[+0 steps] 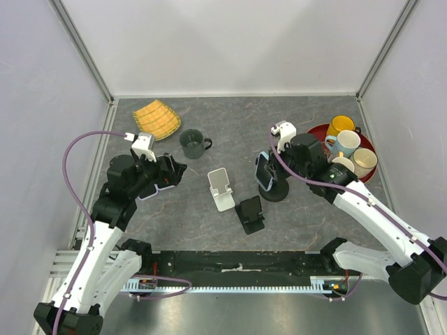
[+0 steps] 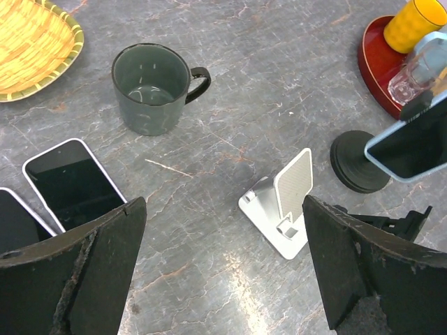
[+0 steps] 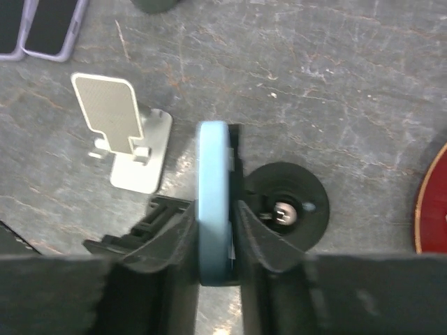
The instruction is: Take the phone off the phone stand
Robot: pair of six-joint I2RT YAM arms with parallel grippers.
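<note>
- Phone (image 3: 213,202), in a blue case, is seated edge-up on the black round-based phone stand (image 3: 288,209), right of the table's centre and near the red tray (image 3: 433,209).
- The right gripper (image 3: 213,234) is clenched on the phone, with one finger pressed against each face.
- The left gripper (image 2: 223,272) is spread wide and grasps nothing. It hangs over the table's left part, above two phones (image 2: 70,181) lying flat.
- The clamp should be confirmed firm before lifting, since a smooth case may slip between the fingers.
- The lift should be made along the line of the cradle, so that the lower edge clears the holder before any sideways travel is begun.
- The base is to be watched. If it rises with the phone, the pull is judged to be off-axis and should be corrected.
- The white stand (image 3: 129,132) and the black folding stand (image 1: 250,214) are close by on the left, and the exit path should be kept away from them.
</note>
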